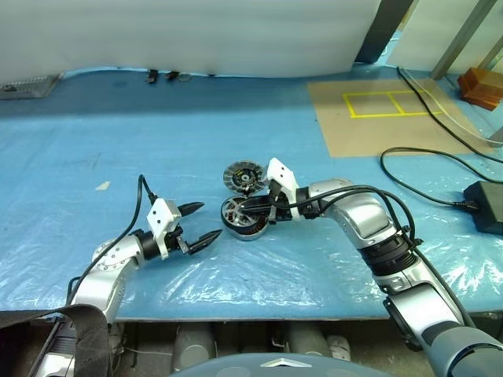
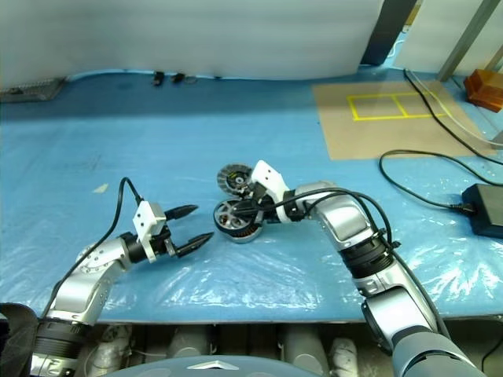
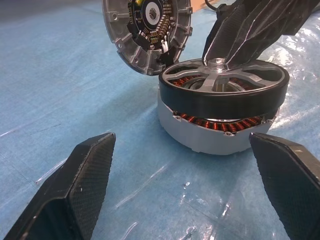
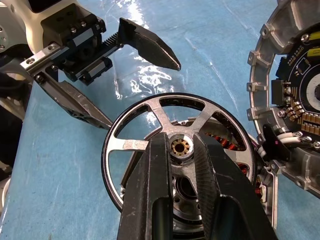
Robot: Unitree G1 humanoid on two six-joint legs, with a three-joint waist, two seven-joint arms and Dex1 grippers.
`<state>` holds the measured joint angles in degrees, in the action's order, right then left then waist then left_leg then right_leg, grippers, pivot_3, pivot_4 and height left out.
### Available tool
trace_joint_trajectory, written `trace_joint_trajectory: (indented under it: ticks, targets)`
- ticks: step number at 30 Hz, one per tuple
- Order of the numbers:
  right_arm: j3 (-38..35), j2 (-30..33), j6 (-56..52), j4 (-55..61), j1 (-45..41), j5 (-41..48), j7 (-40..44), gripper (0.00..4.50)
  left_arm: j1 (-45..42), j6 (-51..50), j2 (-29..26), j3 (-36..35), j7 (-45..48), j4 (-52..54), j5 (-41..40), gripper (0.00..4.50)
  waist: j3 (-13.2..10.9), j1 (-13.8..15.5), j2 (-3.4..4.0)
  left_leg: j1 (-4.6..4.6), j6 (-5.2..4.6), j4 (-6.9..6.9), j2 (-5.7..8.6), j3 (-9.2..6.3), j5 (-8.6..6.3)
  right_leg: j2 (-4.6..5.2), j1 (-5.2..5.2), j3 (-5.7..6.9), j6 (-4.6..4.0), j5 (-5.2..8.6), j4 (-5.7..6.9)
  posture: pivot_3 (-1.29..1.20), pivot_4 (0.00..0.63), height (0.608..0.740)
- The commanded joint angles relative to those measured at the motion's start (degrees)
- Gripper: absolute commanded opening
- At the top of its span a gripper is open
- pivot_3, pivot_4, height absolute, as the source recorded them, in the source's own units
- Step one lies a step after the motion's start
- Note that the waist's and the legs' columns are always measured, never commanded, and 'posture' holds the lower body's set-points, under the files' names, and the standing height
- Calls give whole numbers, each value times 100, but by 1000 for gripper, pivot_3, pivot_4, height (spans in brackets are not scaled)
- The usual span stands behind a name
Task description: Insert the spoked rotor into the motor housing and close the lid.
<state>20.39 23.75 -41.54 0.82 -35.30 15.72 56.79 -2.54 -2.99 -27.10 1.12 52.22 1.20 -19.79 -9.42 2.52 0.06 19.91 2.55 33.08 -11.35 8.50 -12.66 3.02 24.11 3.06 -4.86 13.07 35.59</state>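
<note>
Right claw [image 4: 181, 150] pinching spoked rotor [image 4: 150, 142] hub; lid [image 3: 148, 31] adjacent

Blue plastic sheeting [image 1: 236, 133] covers the worktop; a white wall [image 1: 196, 31] behind, brown board [image 1: 377, 118] with yellow tape.

We list: table [image 1: 94, 157] under blue plastic sheet; brown board [image 1: 377, 118] with yellow tape rectangle [image 1: 393, 103]; black cable [image 1: 424, 161] and power adapter [image 1: 487, 206]; wooden block [image 1: 481, 85].
</note>
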Motion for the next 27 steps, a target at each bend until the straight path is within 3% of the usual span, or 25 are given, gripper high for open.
trace_joint_trajectory:
  ticks: [1,27]
  targets:
    - [-133,-10,30,72,-17,54,-47,257,-44,52,-34,-78,-5,107,-17,4500,0,0,0,0,0,0,0,0,0,0,0,0,0,0,0,0,150,740]
    - [-168,352,445,695,195,-140,-164,257,-189,39,-55,51,187,62,4,4500,0,-3,0,1,0,0,0,0,0,0,0,0,0,0,0,0,150,740]
